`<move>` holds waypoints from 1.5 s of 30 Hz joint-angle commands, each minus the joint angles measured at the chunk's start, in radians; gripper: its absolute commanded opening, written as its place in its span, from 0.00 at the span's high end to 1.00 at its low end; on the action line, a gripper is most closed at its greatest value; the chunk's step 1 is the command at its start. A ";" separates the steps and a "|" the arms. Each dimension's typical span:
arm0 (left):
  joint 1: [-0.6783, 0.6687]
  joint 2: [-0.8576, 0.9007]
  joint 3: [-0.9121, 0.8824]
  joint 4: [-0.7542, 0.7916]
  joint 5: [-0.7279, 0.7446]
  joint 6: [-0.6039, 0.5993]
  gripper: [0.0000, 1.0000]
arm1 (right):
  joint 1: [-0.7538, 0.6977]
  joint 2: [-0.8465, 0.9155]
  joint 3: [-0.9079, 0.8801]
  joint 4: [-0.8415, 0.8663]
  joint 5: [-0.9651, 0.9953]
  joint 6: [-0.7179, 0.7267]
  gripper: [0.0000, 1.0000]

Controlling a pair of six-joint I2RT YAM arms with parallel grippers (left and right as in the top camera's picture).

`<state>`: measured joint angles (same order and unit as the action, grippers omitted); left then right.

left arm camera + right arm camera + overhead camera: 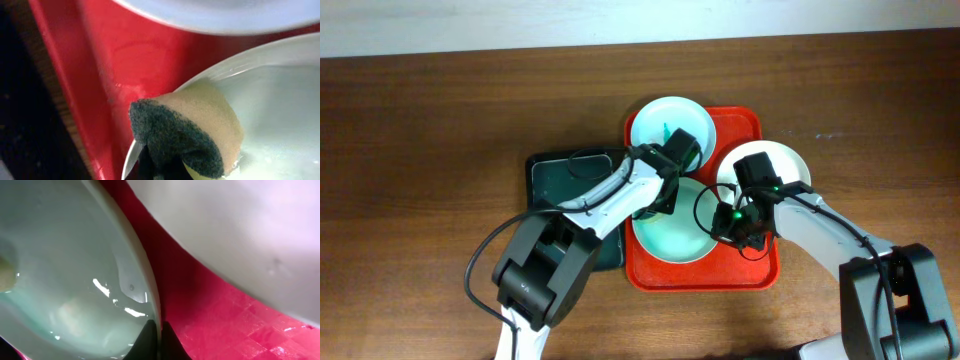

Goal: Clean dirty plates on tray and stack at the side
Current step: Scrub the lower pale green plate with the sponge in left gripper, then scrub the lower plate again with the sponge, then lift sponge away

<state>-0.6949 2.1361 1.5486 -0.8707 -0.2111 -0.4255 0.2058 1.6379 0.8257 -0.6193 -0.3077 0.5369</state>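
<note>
Gripping the green-and-yellow sponge (187, 132) between closed fingers, the left gripper (662, 195) holds it against the inner left rim of the near mint plate (665, 240). The right gripper (155, 337) is clamped on that plate's right rim, steadying it. The plate's surface shows wet shine and no smear, so its wiping is judged nearly complete. The far mint plate (665, 112) carries a teal smear and is not yet cleaned. The white plate (792, 160), at right, is partly hidden by the arm, so its condition cannot be determined. All three plates sit on the red tray (745, 125); none is stacked at the side.
</note>
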 commanded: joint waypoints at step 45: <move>0.306 -0.168 0.068 -0.348 0.155 0.124 1.00 | -0.004 0.019 -0.029 -0.061 0.110 -0.141 0.96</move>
<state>-0.3717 1.9896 1.6081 -1.2175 -0.0929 -0.3397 0.2054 1.6390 0.8253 -0.6647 -0.2852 0.4141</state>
